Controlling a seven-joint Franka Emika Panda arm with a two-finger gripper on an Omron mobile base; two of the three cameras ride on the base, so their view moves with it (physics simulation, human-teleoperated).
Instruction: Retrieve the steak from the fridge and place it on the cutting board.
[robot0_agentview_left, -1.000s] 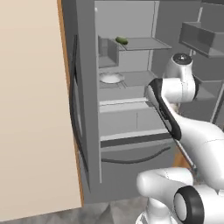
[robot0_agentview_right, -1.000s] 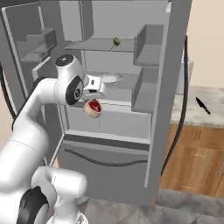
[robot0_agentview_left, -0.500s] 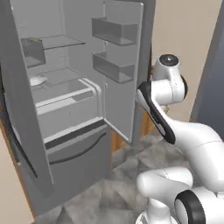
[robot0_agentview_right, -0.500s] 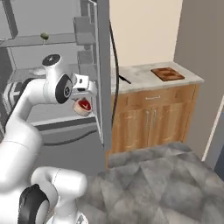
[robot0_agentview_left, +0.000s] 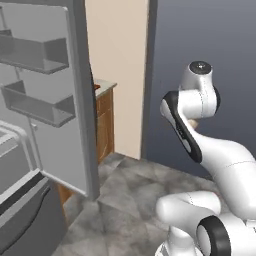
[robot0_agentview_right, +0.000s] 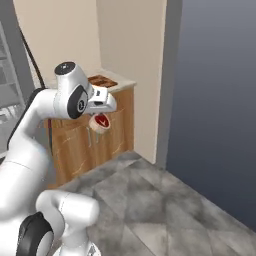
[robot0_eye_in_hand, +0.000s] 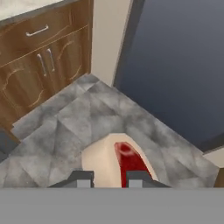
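Since the earlier frames my base has swung right, away from the fridge (robot0_agentview_left: 45, 100), so its open door now sits at the left and the wooden cabinet (robot0_eye_in_hand: 39, 57) and grey floor tiles (robot0_agentview_right: 165, 200) lie ahead. My fingers (robot0_eye_in_hand: 83, 178) are closed on the steak (robot0_agentview_right: 101, 121), red meat with a pale fat rim, carried in the air in front of the cabinet. Fetching looks done; what remains is reaching the cutting board (robot0_agentview_right: 102, 80) on the countertop (robot0_agentview_right: 120, 81) and setting the steak down.
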